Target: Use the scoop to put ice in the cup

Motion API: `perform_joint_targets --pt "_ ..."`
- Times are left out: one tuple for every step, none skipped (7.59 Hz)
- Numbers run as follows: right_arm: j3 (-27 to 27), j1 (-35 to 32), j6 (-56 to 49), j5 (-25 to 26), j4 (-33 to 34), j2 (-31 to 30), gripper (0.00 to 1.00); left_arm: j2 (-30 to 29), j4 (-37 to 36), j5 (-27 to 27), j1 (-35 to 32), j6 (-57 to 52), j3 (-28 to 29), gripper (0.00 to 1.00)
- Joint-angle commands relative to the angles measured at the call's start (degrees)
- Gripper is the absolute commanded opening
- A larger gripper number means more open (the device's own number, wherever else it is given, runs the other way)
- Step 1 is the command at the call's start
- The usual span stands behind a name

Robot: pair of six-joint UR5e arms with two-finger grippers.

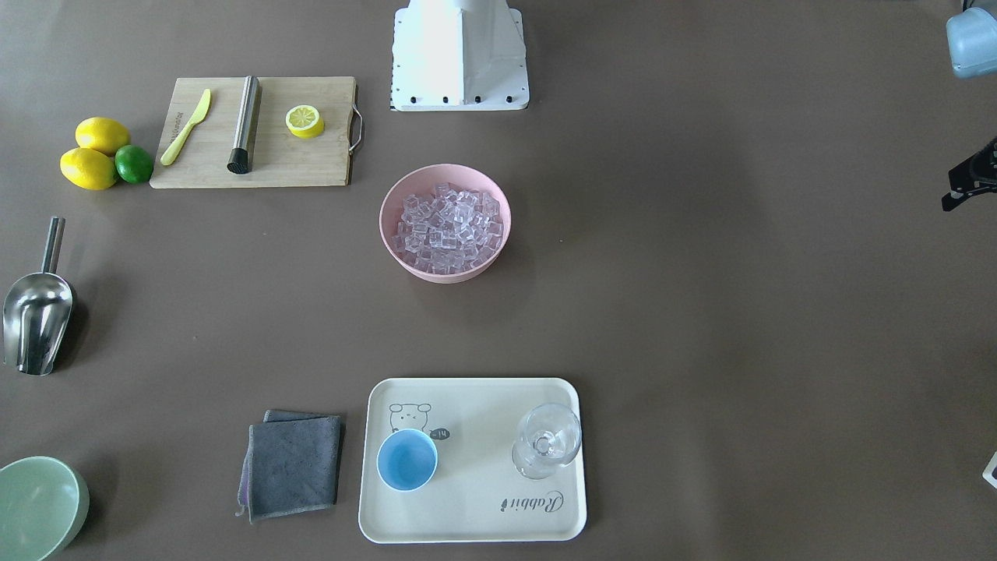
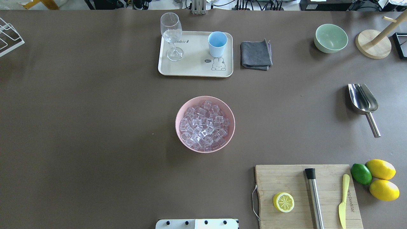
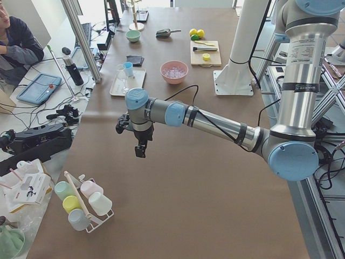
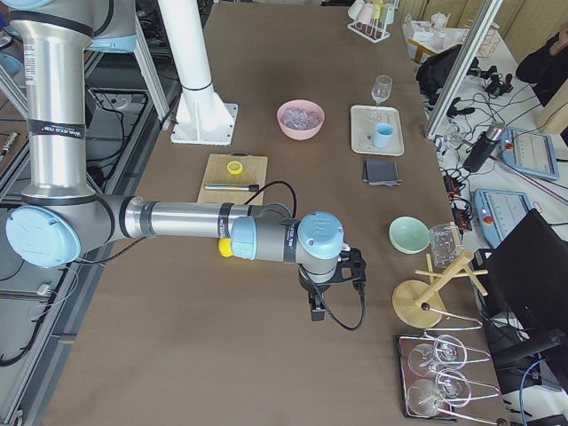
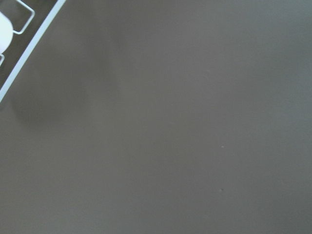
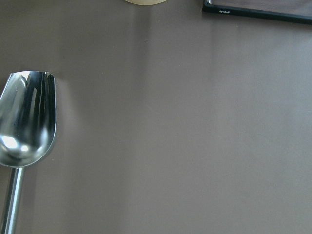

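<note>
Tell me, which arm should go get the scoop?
Right. The scoop lies on the robot's right side of the table, and the right wrist camera shows it close up. The left gripper hangs over bare table at the far other end.

cup (image 1: 406,460): light blue, plain
ice (image 1: 447,231): clear, glossy
bowl (image 1: 444,273): pale pink
scoop (image 1: 35,315): mirror-bright steel
tray (image 1: 475,502): cream, bunny drawing, dark script
cloth (image 1: 292,466): grey
desk (image 1: 701,273): matte brown
</note>
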State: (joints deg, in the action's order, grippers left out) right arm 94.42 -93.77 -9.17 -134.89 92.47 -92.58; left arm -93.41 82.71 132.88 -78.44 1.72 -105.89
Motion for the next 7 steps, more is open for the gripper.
perform_joint_targets --pt "-1.08 6.47 9.4 2.42 -0.1 2.92 1.0 -1.76 -6.16 1.94 5.2 -0.05 -7.04 0.98" --pt "-0.56 8.41 11.95 3.13 -0.1 4.33 1.0 -6.13 -6.25 1.25 9.67 0.04 -7.05 0.98" --pt "-0.38 11.04 20.42 2.62 -0.1 6.26 1.0 -11.57 -6.34 1.07 16.67 0.39 -6.53 0.98" --pt "0.93 14.54 25.81 2.61 -0.19 6.8 1.0 -12.23 -2.16 -0.93 21.88 0.13 -6.26 0.98" --pt "3.03 17.54 29.61 2.78 -0.19 7.41 1.0 -12.76 6.41 -4.35 27.5 -0.05 -5.57 0.98" --pt "3.66 18.78 30.08 2.79 -1.23 6.37 1.0 -13.55 14.06 -5.86 31.47 0.04 -3.99 0.98" --pt "1.32 19.75 30.87 2.7 -11.16 4.01 1.0 -14.77 19.62 -5.96 34.12 0.13 -2.93 0.98"
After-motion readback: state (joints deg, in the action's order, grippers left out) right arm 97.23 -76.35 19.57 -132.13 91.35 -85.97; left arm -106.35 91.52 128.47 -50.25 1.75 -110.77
